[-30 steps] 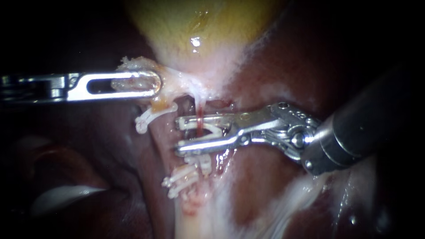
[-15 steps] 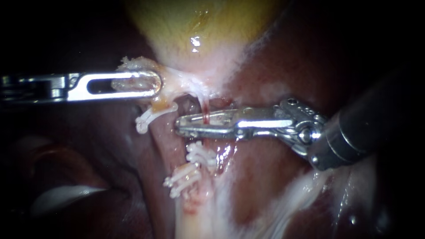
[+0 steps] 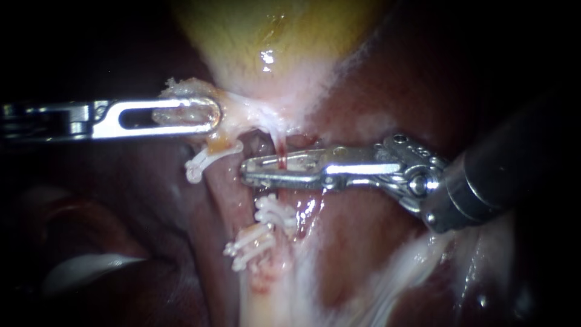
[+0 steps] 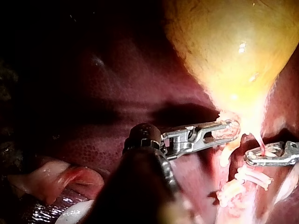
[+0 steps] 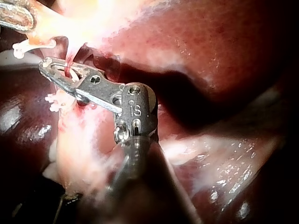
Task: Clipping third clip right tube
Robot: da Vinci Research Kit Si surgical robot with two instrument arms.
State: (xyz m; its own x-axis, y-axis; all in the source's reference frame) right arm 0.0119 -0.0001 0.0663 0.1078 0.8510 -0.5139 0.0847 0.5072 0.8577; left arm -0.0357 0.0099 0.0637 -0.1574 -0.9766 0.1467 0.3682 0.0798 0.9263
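Endoscope view: the right instrument (image 3: 248, 171) is squeezed almost flat across the right tube (image 3: 282, 144). That's the thin red strand dropping from the neck of the gallbladder (image 3: 272, 36), and both jaws pinch it from 2 sides. A pale sliver (image 3: 298, 159) shows between the jaws. It's probably the clip, but the metal hides too much to be sure it's latched.

Just below the jaws, 2 white clips (image 3: 275, 213) sit on the same strand, and another clip (image 3: 206, 160) sits on the stubby tube off to the side. The left instrument (image 3: 209, 115) is clamped on pale tissue (image 3: 181, 114) at the gallbladder neck, holding it out sideways so the tube stands clear of the liver (image 3: 393, 79).

So I'd say we're at the squeeze itself, the closing part of placing clip number 3. Next move, I reckon: open the jaws slowly, back straight out toward the shaft side without dragging the strand, and check the clip sits square. The left hold should stay steady meanwhile.
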